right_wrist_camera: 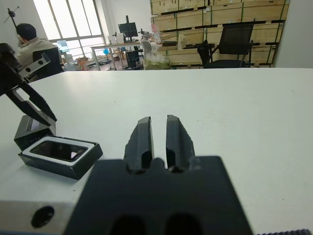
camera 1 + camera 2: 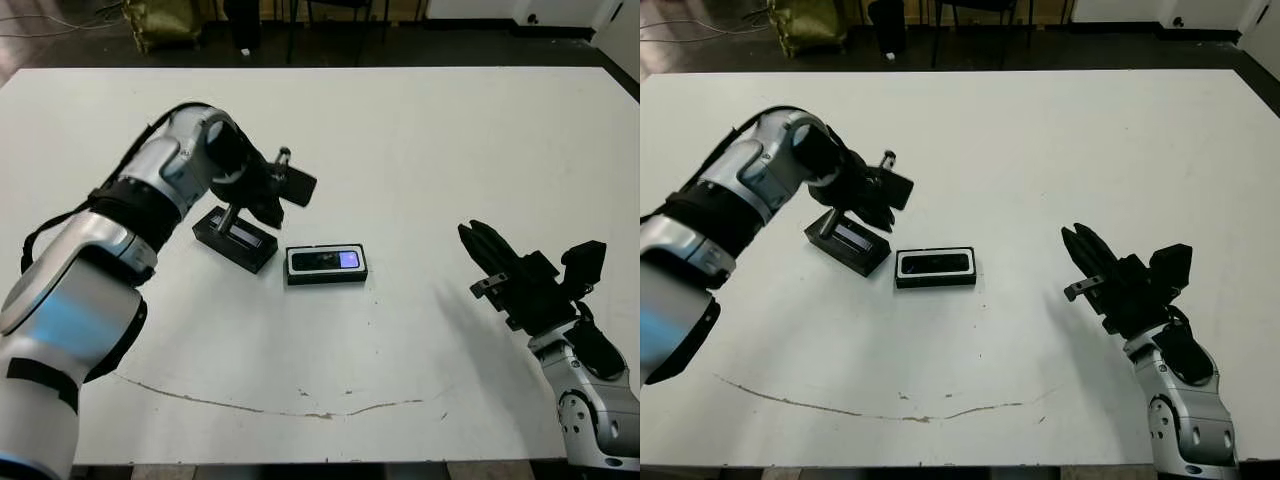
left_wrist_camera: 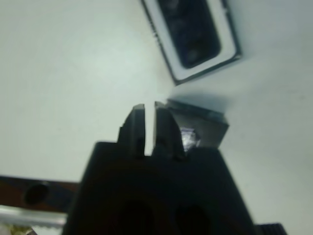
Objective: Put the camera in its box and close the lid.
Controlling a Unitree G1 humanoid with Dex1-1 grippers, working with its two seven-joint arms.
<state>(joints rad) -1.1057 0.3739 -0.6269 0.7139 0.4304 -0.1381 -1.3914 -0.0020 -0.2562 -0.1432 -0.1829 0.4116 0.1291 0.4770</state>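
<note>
Right end effector: fingers together, empty, idle over the bench's right side, well apart from the work.

The camera lies seated in the box at mid-bench.

Just beyond, the left end effector sits over the lid, fingers together; they do not clamp its edge.

Risk: a shallow pinch may let the lid slip or land skewed, nudging the adjacent box and preventing closure.
</note>
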